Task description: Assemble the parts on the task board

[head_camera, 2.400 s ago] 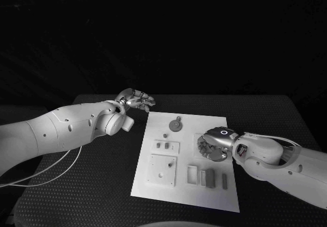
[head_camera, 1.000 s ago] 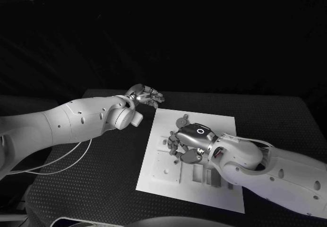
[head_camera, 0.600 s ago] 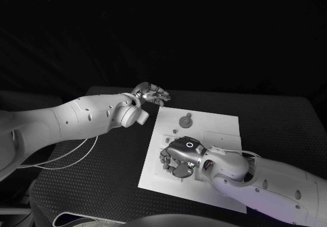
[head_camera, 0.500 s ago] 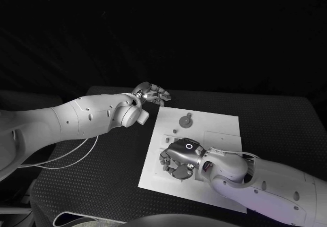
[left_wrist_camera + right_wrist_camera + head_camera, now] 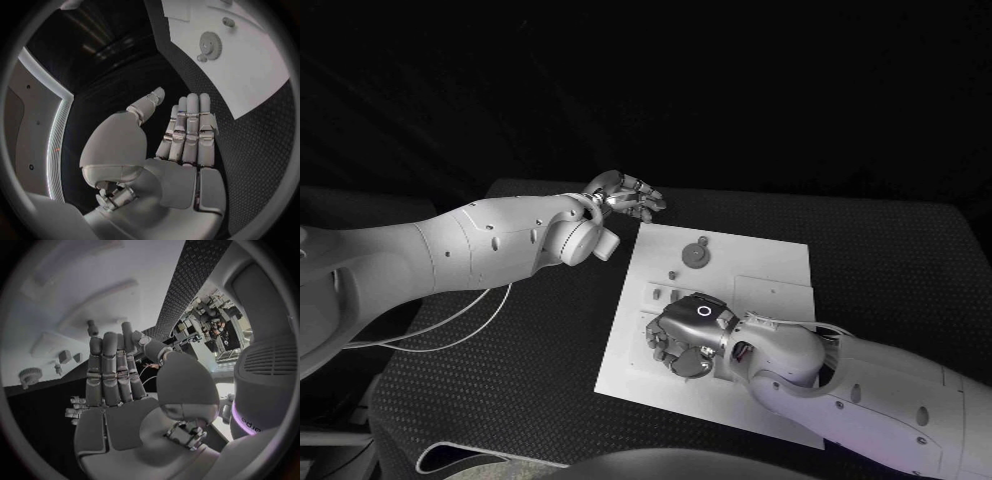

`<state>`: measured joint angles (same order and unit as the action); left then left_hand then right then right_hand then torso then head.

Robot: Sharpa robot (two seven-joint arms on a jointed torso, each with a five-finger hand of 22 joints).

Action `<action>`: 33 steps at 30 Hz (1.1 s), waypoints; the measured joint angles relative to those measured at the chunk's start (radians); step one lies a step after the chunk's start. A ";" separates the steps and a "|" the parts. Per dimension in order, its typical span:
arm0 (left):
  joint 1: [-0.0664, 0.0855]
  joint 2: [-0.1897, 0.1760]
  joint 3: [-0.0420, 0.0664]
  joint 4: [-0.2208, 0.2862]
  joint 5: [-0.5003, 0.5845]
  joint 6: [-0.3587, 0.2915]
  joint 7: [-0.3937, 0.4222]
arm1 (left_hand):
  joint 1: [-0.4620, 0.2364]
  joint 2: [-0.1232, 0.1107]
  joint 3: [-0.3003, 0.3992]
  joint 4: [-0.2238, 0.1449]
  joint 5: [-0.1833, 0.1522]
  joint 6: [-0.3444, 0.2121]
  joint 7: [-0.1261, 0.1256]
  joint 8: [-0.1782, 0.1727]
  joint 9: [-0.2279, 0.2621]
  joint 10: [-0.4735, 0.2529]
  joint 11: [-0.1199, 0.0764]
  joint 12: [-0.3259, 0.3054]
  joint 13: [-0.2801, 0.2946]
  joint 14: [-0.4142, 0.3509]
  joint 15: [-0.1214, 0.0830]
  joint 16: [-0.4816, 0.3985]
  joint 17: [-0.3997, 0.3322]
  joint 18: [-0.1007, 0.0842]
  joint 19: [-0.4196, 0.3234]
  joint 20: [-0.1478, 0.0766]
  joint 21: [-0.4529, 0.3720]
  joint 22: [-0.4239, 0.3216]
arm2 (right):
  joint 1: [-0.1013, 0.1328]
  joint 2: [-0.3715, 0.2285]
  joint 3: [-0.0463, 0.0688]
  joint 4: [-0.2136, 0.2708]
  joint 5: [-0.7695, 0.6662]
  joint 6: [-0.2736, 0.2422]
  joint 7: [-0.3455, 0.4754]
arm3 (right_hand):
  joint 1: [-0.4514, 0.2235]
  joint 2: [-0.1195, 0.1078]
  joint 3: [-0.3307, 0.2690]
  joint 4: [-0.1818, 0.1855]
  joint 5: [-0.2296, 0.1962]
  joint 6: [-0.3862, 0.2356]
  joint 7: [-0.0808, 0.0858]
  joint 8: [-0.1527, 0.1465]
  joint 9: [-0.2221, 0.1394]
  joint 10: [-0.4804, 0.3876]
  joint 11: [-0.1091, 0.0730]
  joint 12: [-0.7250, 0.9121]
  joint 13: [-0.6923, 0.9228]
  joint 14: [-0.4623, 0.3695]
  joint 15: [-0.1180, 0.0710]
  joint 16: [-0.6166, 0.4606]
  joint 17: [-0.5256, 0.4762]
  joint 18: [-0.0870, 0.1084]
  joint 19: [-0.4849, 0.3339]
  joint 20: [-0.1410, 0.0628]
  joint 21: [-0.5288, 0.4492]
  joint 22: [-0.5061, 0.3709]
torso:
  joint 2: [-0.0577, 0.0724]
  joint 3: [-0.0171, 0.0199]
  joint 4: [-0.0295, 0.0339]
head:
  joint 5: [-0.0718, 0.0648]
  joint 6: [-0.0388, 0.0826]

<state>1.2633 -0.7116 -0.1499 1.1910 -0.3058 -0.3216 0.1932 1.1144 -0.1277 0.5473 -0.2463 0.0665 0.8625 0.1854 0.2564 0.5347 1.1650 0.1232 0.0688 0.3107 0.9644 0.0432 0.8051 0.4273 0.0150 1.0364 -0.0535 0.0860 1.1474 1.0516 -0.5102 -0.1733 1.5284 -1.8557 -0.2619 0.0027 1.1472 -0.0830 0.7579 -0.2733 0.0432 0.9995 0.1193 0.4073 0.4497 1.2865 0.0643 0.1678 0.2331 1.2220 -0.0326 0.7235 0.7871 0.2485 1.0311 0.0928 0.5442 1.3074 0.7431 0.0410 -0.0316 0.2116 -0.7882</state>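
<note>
Right silver hand (image 5: 687, 335) hovers over flat white task board (image 5: 762, 262), fingers closed. Left silver hand (image 5: 626, 195) off board's far corner, open, empty.

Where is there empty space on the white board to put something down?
The task board is bare along its far right side, beside the gear. The near left part is crowded: the right hand hangs over the small parts there.

Matt white task board (image 5: 769, 262), textured table (image 5: 516, 350)

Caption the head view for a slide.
Right hand hovers closed over the white task board; left hand waits empty beyond its far corner, near the gear.
</note>
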 measured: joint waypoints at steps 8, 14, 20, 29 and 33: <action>0.000 -0.001 0.000 0.000 0.000 0.001 0.000 | 0.000 0.000 0.000 0.000 0.000 0.000 0.000 0.000 0.000 0.000 0.000 0.000 0.000 0.000 0.000 0.000 0.000 0.000 0.000 0.000 0.000 0.000 | 0.000 -0.001 0.000 -0.009 -0.016 0.008 -0.003 | 0.001 0.001 0.000 0.000 0.004 0.000 0.000 0.000 0.000 0.000 0.000 -0.003 0.001 0.000 0.000 0.000 0.000 0.000 0.000 0.000 0.000 0.000 | 0.000 0.0001 0.0000 | 0.002 -0.003; 0.000 -0.002 0.000 0.000 0.001 0.002 -0.001 | 0.000 0.000 0.000 0.000 0.000 0.000 0.000 0.000 0.000 0.000 0.000 0.000 0.000 0.000 0.000 0.000 0.001 0.000 0.000 0.000 0.000 0.000 | 0.001 0.007 0.000 -0.020 -0.022 0.009 -0.003 | 0.001 0.001 0.000 0.000 0.003 -0.002 -0.002 0.000 0.000 0.000 0.000 -0.003 0.003 -0.001 0.001 0.000 0.000 0.000 0.000 0.000 0.000 0.000 | 0.000 0.0000 -0.0003 | 0.002 -0.003; 0.000 -0.002 0.000 0.002 0.001 0.003 -0.001 | 0.000 0.000 0.000 0.000 0.000 0.000 0.000 0.000 0.000 0.000 0.000 0.000 0.000 0.000 0.000 0.000 0.001 0.000 0.000 0.000 0.000 0.000 | 0.002 0.016 -0.005 -0.028 -0.026 0.008 -0.002 | 0.001 0.001 0.000 0.000 0.003 -0.002 -0.002 -0.003 0.000 0.000 0.000 -0.003 0.004 0.000 0.003 0.000 0.000 0.000 0.000 0.000 0.000 0.000 | 0.000 -0.0008 -0.0003 | 0.002 -0.002; 0.000 -0.002 0.000 0.002 0.001 0.004 -0.001 | 0.000 0.000 -0.002 0.002 0.000 0.000 0.000 0.000 0.000 0.000 0.000 0.000 0.000 0.000 0.000 0.000 0.002 0.000 0.000 0.000 -0.004 0.000 | 0.003 0.028 -0.013 -0.033 -0.030 0.006 -0.001 | 0.001 0.001 -0.001 0.000 0.003 -0.001 -0.001 -0.004 0.015 0.000 0.000 -0.003 0.001 -0.002 0.001 0.000 0.000 0.000 0.000 0.000 0.000 0.000 | 0.000 -0.0010 -0.0003 | 0.001 -0.004; 0.000 -0.002 0.000 0.003 0.001 0.004 -0.001 | 0.000 0.000 -0.002 0.002 0.000 0.000 0.000 0.000 0.000 0.000 0.000 0.000 0.000 0.000 0.000 -0.004 0.002 0.000 0.000 0.000 -0.004 0.000 | 0.004 0.028 -0.018 -0.032 -0.031 0.009 -0.001 | 0.001 0.001 -0.002 -0.001 0.003 -0.001 -0.001 -0.006 0.021 0.000 0.000 -0.005 0.002 -0.006 0.001 0.000 0.001 0.000 0.000 0.000 0.000 0.000 | 0.000 -0.0010 -0.0003 | 0.000 -0.005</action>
<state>1.2633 -0.7135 -0.1499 1.1938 -0.3047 -0.3175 0.1924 1.1143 -0.1277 0.5451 -0.2441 0.0665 0.8625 0.1854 0.2564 0.5347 1.1650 0.1232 0.0688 0.3107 0.9644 0.0432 0.8013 0.4294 0.0149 1.0364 -0.0535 0.0821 1.1474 1.0556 -0.4818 -0.1915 1.4967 -1.8871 -0.2532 0.0013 1.1484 -0.0819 0.7561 -0.2745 0.0466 0.9986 0.1183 0.4011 0.4706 1.2861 0.0646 0.1626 0.2347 1.2162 -0.0312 0.7233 0.7879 0.2485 1.0308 0.0932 0.5441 1.3076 0.7426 0.0401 -0.0319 0.2121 -0.7931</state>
